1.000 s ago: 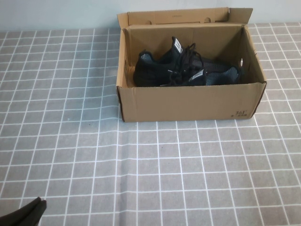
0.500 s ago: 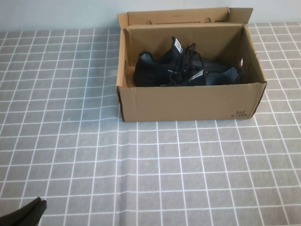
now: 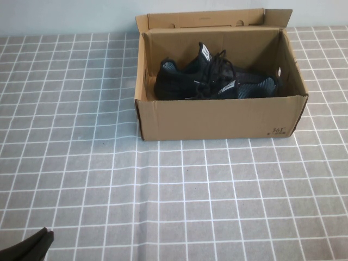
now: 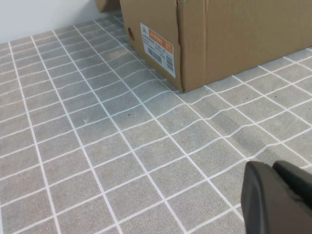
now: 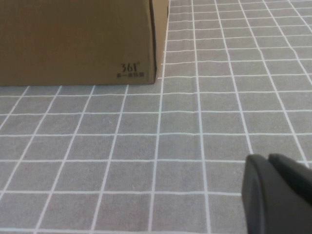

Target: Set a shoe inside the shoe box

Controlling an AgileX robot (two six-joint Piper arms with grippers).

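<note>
- Left gripper: matte black, smooth rounded finger ends, a thin seam between the two; no screws, cables or markings in view.
- Same gripper in high view: dark, wedge-shaped tip only.
- Right gripper: matte black, rounded finger ends, narrow dividing seam, unmarked.

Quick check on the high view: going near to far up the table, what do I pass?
Left tool at the near edge → bare checked tablecloth → shoe box front wall → shoes inside → raised lid flap. Right tool shows only on its wrist view.
</note>
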